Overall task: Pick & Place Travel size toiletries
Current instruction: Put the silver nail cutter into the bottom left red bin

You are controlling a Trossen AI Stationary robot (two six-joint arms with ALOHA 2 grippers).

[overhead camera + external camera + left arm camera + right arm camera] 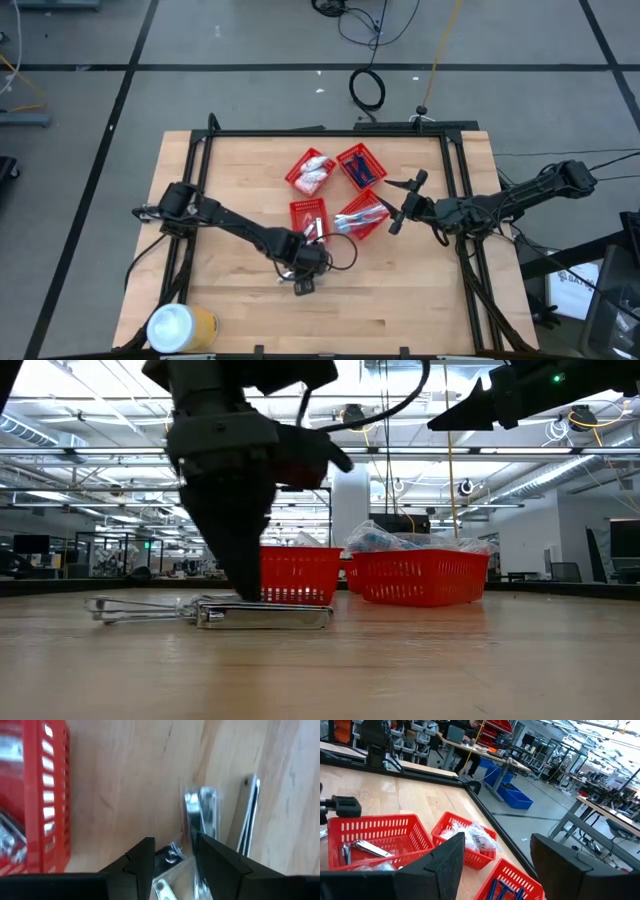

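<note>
Four red mesh baskets (309, 171) sit in a cluster at the centre of the high view, and our left gripper (303, 284) works just below them, low over the wooden desk (400, 290). In the left wrist view its fingers (142, 857) stand apart, straddling a small packet of shiny metal nail clippers (200, 817) that lies on the desk beside the nearest basket (47, 795). In the low view, near the lower left, those clippers (265, 615) lie flat under the gripper's tip.

Our right gripper (397, 205) waits raised at the right of the baskets, its fingers (445, 860) spread with nothing between them.

We judge the risk to be a poor hold: the packet is thin, flat and slick, so closing fingers could slide over it or nudge it away. A second metal piece (247, 815) lies just beside it and might be dragged along. The yellow can (180, 327) in the lower left is well apart.
</note>
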